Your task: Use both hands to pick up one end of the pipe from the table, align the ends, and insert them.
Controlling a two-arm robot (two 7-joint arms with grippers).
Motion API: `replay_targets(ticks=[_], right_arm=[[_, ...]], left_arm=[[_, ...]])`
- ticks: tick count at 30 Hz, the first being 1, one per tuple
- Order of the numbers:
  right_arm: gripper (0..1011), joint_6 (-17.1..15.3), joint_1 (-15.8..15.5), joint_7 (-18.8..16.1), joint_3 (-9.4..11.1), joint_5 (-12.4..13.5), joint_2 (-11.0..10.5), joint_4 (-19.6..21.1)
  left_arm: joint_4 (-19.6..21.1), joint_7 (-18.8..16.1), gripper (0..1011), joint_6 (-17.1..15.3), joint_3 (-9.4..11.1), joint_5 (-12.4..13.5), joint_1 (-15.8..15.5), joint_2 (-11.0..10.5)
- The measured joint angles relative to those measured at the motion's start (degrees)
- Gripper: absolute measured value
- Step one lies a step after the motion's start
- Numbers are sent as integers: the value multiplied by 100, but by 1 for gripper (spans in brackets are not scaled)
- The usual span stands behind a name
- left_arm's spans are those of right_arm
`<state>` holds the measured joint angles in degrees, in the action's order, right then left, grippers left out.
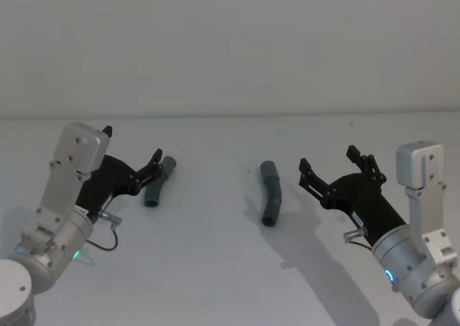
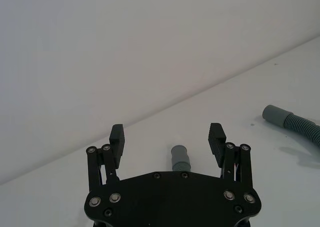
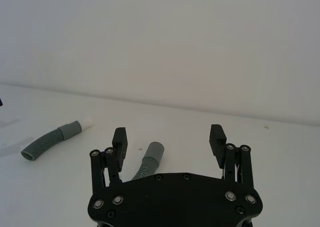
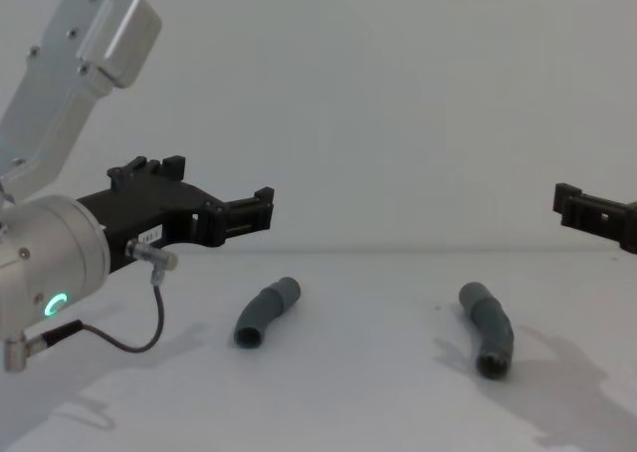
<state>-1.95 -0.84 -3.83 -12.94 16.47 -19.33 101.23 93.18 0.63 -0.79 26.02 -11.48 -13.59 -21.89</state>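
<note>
The pipe lies as two separate dark grey ribbed pieces on the white table (image 1: 215,268). The left piece (image 1: 159,181) (image 4: 267,311) sits just ahead of my left gripper (image 1: 132,145), which hovers open over it; its cuff (image 2: 180,157) shows between the fingers. Its far end is a plain grey cuff. The right piece (image 1: 270,192) (image 4: 488,328) lies left of my right gripper (image 1: 327,158), also open and holding nothing. One cuff of that piece (image 3: 152,151) shows near the left finger in the right wrist view.
A plain pale wall rises behind the table's far edge (image 1: 230,115). Bare table surface lies between the two pieces and in front of them. A thin black cable (image 4: 129,347) loops under the left wrist.
</note>
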Motion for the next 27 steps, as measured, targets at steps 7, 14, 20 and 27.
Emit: replay_targets(ticks=[7, 14, 20, 27], right_arm=[[1000, 0, 0, 0, 0, 0, 0, 0], [1000, 0, 0, 0, 0, 0, 0, 0], [1000, 0, 0, 0, 0, 0, 0, 0], [1000, 0, 0, 0, 0, 0, 0, 0]], left_arm=[[0, 0, 1001, 0, 0, 0, 0, 0], [0, 0, 1001, 0, 0, 0, 0, 0], [0, 0, 1001, 0, 0, 0, 0, 0], [0, 0, 1001, 0, 0, 0, 0, 0]])
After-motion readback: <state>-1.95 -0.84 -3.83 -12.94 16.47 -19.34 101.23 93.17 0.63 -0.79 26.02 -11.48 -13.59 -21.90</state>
